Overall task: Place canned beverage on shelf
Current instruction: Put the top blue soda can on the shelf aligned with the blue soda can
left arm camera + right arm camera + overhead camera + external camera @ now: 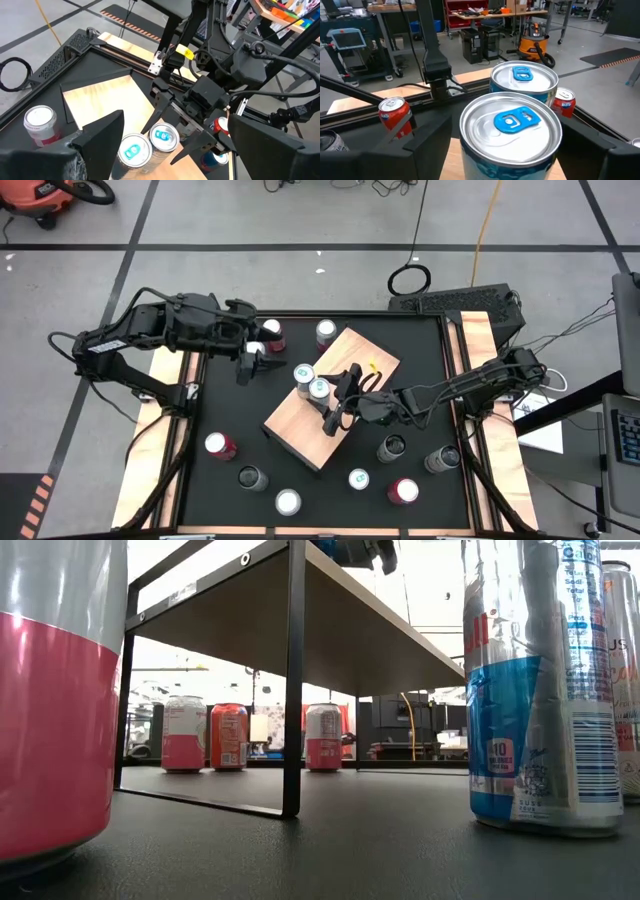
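High view: we see the shelf [325, 412], a light tan wooden board, lying diagonally near the middle of the black counter [230, 410]. Two blue-tabbed cans [311, 381] stand touching each other on the shelf, toward its far-left edge. The right gripper [338, 402] sits over the shelf just beside the nearer can, its jaws spread and not closed on it. The left gripper [252, 367] hangs over the counter just off the shelf's left side, jaws spread and holding nothing. A red can [272, 333] and a pale can [326, 332] stand beyond the shelf; further loose cans stand on the counter on the shelf's near side.

Low view: we look under the shelf's black frame [292, 680]; three cans [229, 737] stand on the counter beyond it, and a blue-and-silver can [540, 690] stands close to the camera on the near side.

Left wrist view: we see both cans on the shelf, with the right gripper's fingers [165, 107] spread beside them.

Right wrist view: the two cans on the shelf fill the frame, the nearer can [510, 132] standing between the dark jaws with gaps visible on both sides.
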Available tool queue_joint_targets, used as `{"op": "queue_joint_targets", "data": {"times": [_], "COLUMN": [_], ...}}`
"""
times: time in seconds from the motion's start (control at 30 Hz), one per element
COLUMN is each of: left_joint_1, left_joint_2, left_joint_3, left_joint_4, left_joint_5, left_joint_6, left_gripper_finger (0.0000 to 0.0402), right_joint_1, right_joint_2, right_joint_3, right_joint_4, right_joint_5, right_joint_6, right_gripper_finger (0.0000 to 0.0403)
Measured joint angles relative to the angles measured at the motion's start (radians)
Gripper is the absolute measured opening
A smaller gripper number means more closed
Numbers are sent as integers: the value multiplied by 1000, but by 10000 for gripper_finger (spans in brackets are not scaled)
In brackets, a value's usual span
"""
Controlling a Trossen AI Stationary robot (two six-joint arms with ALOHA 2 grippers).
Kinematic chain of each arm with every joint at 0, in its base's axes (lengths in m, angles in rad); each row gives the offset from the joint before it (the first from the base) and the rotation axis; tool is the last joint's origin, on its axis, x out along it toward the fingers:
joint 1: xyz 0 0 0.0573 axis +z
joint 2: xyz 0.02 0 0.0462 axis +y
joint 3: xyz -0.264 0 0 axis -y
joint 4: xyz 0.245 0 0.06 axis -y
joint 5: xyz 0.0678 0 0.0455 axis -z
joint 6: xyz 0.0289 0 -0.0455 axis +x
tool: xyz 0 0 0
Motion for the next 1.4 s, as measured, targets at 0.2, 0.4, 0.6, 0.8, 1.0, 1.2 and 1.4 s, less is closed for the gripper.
{"op": "queue_joint_targets", "data": {"times": [0.2,0.4,0.6,0.8,1.0,1.2,1.4], "left_joint_1": [0,0,0,0,0,0,0], "left_joint_2": [0,0,0,0,0,0,0], "left_joint_3": [0,0,0,0,0,0,0], "left_joint_4": [0,1,2,2,2,2,2], "left_joint_5": [5,11,14,14,14,14,22], "left_joint_6": [-2,1,2,3,3,4,4], "left_gripper_finger": [358,358,358,358,358,358,358], "right_joint_1": [0,-8,-15,-19,-19,-18,-18], "right_joint_2": [-1,-1,-2,-2,-2,-4,-23], "right_joint_3": [0,0,0,0,0,1,1], "right_joint_4": [-9,-22,-23,-23,-26,1,5], "right_joint_5": [2,4,5,5,-1,-2,25], "right_joint_6": [5,6,7,7,6,13,30], "right_gripper_finger": [301,300,300,299,299,300,309]}}
